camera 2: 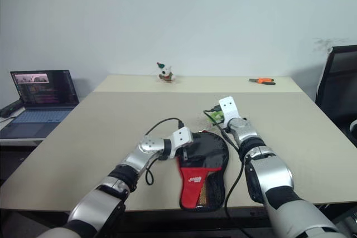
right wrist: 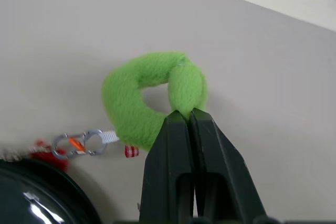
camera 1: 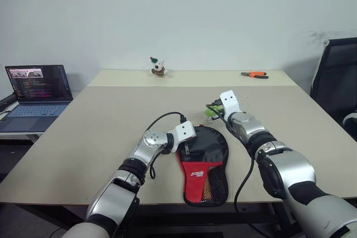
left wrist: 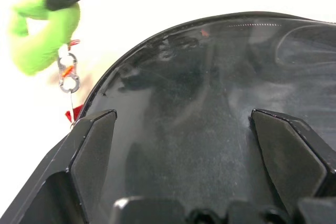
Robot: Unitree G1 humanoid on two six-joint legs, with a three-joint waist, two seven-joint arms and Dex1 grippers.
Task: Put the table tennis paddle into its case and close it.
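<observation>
Our right gripper (right wrist: pixel 190 116) is pinched on the green ring pull (right wrist: pixel 149 95) at 1 o'clock of the case (camera 1: pixel 205 163); left gripper (left wrist: pixel 184 129) spread wide over it. Risk: pull slips, zip snags, case drags w/o bracing.

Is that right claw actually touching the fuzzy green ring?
Touching. The right wrist view shows the right gripper with its two black fingers shut on the green ring, pinching its fuzzy band between the tips.
</observation>
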